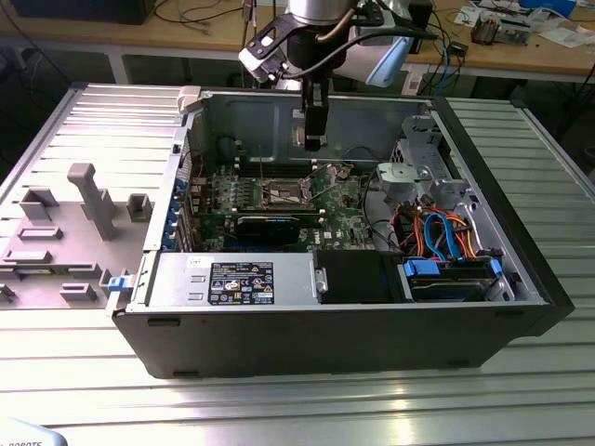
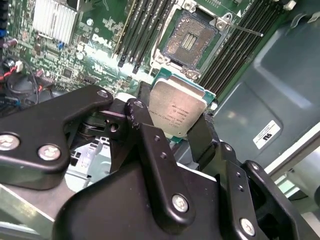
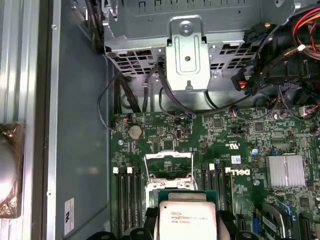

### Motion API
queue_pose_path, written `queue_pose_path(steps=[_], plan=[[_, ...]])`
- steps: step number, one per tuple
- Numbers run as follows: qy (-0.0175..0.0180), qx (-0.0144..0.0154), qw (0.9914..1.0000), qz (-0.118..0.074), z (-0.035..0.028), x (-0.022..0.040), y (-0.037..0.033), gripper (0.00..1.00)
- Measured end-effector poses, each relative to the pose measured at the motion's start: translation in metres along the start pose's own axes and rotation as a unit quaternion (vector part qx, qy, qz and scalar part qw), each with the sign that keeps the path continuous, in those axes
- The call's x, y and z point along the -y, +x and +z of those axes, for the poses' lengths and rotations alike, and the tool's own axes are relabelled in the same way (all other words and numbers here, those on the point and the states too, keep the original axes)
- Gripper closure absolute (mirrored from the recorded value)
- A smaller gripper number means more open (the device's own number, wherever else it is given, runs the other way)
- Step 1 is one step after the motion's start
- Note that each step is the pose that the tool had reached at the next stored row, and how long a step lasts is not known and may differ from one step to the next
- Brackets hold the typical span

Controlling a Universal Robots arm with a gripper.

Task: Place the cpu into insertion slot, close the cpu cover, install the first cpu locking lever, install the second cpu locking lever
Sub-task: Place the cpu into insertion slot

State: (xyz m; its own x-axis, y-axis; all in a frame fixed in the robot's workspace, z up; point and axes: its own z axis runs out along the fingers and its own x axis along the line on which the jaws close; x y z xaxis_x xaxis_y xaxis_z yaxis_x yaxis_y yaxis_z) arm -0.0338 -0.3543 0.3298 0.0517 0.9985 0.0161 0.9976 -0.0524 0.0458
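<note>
End effector [image 1: 314,141] grips the cpu [image 2: 177,112], one finger [image 2: 202,135] on each of two opposite edges; the chip is flat and square, with a dull silver lid, faint print and a green rim. In the exterior view it hangs at about 1 o'clock of the insertion slot [image 1: 284,192], inside the open computer case [image 1: 325,344] on the bench [image 1: 279,409]. The slot shows a dark centre inside a silver frame.

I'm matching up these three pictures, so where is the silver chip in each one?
Exterior view: too small to tell; the gripper holding it hangs near the socket.
Second wrist view: the chip sits clamped in the gripper, beside the socket.
First wrist view: the chip overlaps the socket's edge.
Shared landmark: the square socket.
</note>
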Motion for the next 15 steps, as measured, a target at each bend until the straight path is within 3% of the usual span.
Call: queue_pose_path(steps=[8, 10, 14, 15], plan=[[0.0007, 0.0011, 0.99985, 0.017, 0.0069, 0.0001, -0.0001, 0.46], [0.0050, 0.0018, 0.99976, 0.021, 0.0073, -0.0005, -0.0001, 0.46], [0.0050, 0.0018, 0.99977, 0.021, 0.0080, -0.0004, 0.0000, 0.46], [0.0051, 0.0015, 0.99992, 0.012, 0.0095, -0.0003, -0.0001, 0.46]])
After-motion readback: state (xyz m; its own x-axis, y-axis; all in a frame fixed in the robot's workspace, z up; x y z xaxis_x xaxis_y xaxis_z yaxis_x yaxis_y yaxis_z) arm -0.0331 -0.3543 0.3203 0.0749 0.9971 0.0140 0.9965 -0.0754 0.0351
